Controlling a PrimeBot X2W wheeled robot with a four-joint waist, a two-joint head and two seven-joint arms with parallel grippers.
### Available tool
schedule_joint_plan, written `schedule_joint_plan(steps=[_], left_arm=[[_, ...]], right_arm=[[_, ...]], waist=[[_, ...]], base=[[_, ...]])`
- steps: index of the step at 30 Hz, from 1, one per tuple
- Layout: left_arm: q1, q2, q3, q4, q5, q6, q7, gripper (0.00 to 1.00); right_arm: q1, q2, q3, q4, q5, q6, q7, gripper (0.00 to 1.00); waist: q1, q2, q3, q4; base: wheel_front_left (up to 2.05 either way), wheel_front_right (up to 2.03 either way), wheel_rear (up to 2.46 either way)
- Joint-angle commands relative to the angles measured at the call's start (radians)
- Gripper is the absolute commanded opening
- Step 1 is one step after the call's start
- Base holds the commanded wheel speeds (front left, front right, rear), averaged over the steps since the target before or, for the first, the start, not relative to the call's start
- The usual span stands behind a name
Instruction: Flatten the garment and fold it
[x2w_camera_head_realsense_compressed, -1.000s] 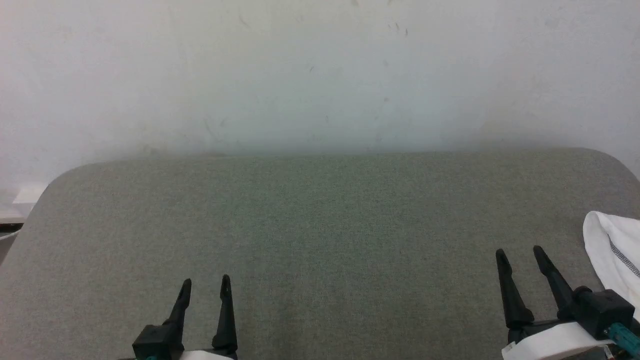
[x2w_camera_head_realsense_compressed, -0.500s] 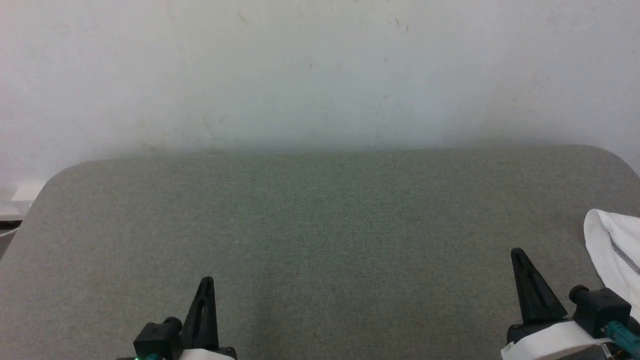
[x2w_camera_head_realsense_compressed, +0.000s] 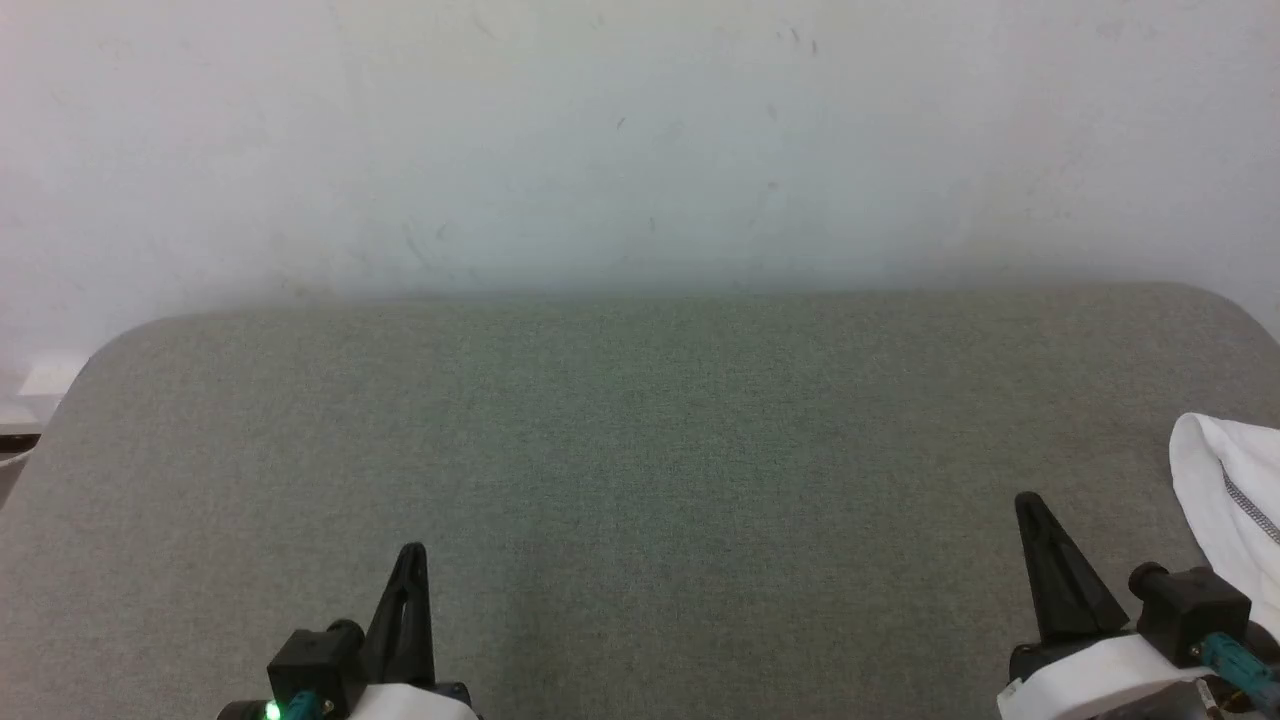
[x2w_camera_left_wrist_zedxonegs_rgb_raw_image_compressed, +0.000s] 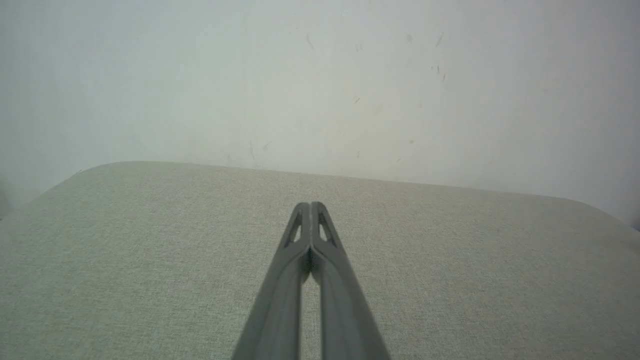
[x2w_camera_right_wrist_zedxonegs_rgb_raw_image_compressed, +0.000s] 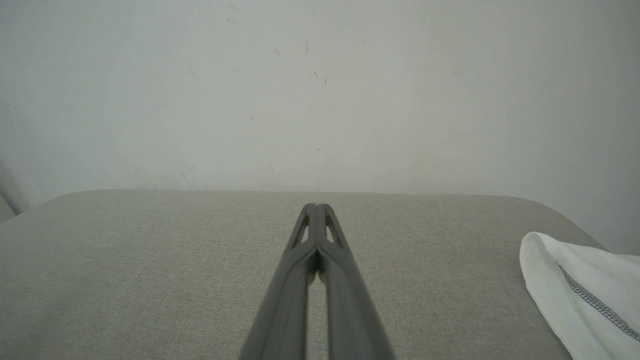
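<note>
Plainly, the garment (x2w_camera_head_realsense_compressed: 1215, 520) lies at four o'clock on the grey table (x2w_camera_head_realsense_compressed: 640, 420), thin, limp and light; its stitched edge looks the best hold. The left gripper (x2w_camera_head_realsense_compressed: 411, 552) and right gripper (x2w_camera_head_realsense_compressed: 1027, 503) are pinched together, empty.

Left gripper (x2w_camera_head_realsense_compressed: 411, 549): two long fingers (x2w_camera_left_wrist_zedxonegs_rgb_raw_image_compressed: 280, 300) are seen, black, tapered to a point, with a slim triangular slot cut near each tip.
Left mount (x2w_camera_head_realsense_compressed: 310, 662): a black block is fitted with a lit green lamp (x2w_camera_head_realsense_compressed: 271, 711) and a teal plug (x2w_camera_head_realsense_compressed: 305, 705).
Left wrist cover (x2w_camera_head_realsense_compressed: 410, 706): white, rounded.
Right gripper (x2w_camera_head_realsense_compressed: 1022, 497): black, tapered, slotted alike.
Right mount (x2w_camera_head_realsense_compressed: 1195, 608): a black block with a round knob (x2w_camera_head_realsense_compressed: 1143, 577); a teal connector (x2w_camera_head_realsense_compressed: 1235, 660) is attached.
Right wrist cover (x2w_camera_head_realsense_compressed: 1095, 680): white, smooth.
</note>
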Motion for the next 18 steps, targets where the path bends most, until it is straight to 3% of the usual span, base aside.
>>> schedule_joint_plan(steps=[1,18], left_arm=[[-0.018,0.000,0.007,-0.006,0.015,-0.006,0.007,0.00],[-0.038,0.000,0.020,-0.018,0.042,-0.016,0.042,0.00]], right_arm=[[-0.015,0.004,0.001,-0.009,-0.010,0.000,0.009,0.00],[-0.029,0.011,0.002,-0.020,-0.037,-0.001,0.039,0.00]], waist=[[0.0000,-0.0001,0.001,0.000],[0.0000,-0.0001,0.016,-0.002]], base=[[0.00,0.00,0.00],[0.00,0.00,0.00]])
